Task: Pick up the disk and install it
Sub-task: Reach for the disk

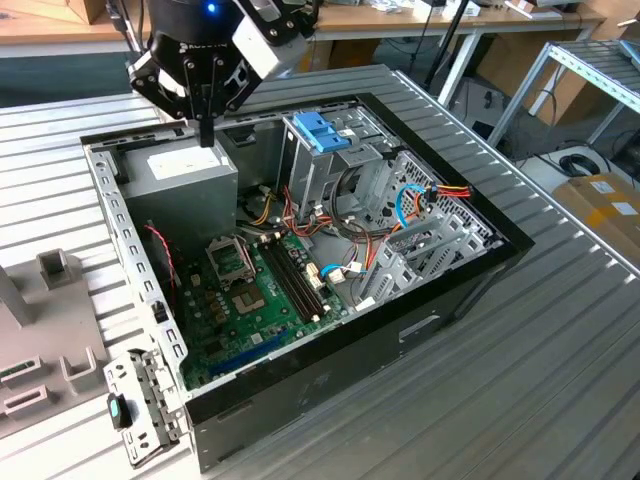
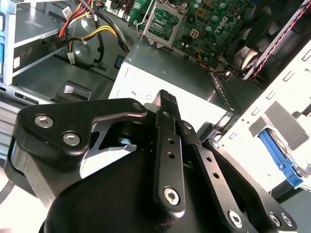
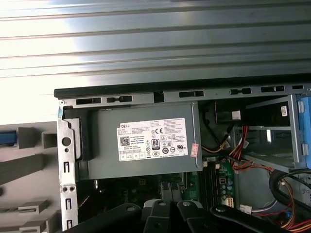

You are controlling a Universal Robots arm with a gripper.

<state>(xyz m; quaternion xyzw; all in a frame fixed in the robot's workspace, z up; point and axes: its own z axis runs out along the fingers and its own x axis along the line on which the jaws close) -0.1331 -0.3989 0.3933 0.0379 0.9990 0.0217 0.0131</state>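
Observation:
My gripper hangs over the grey power supply at the back corner of the open computer case, on the exterior view's left. Its fingers are pressed together and hold nothing. In the second wrist view the gripper points at the power supply's white label. The disk, with its bright blue rail, lies in a grey fixture outside the case wall. A blue strip of what looks like the disk shows in the first wrist view, in the grey fixture beside the case.
Inside the case are the green motherboard, coloured cable bundles and an upright metal drive cage topped by a light blue tab. A grey fixture and a metal bracket lie at the exterior view's left, on the ribbed metal table.

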